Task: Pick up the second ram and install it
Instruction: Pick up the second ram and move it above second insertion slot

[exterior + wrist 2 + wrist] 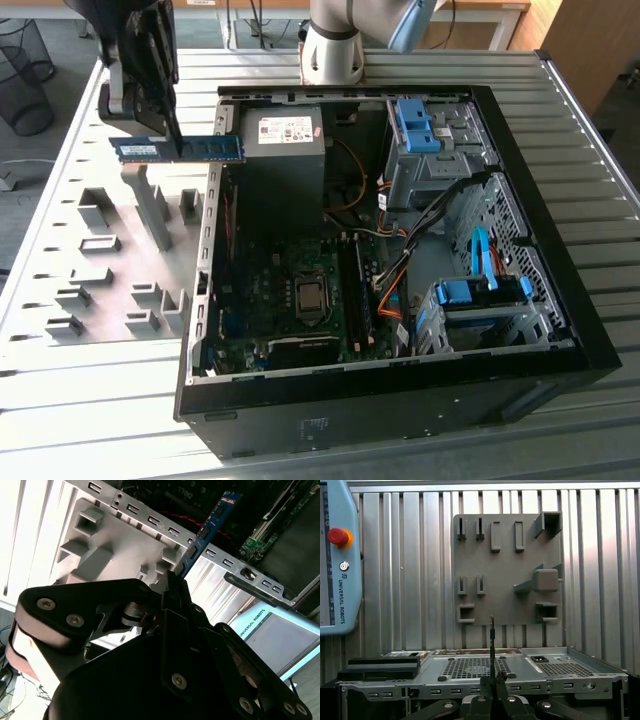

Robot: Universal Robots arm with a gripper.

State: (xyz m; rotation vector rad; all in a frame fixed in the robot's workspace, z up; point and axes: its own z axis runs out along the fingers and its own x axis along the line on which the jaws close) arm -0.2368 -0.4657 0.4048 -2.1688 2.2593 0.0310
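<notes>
In the exterior view, the tool (178,148) is shut tight on the second ram (215,148), a thin blue stick. It holds the stick flat in the air by the far corner of the open computer case (560,300), on the exterior view's left. Under it are the ribbed surface (60,400) and the grey holder board (120,260). So the pick-up looks done, and the putting-in is not. The long black slots (358,290) lie deep inside the case, well apart from the stick. In the second wrist view, the fingers (172,585) pinch the stick (207,527), which pokes out toward the case. In the first wrist view, the stick (492,640) shows edge-on as a thin line rising from the tool (492,682). Fitting it likely calls for lining it up right over a free slot and pushing straight in.
</notes>
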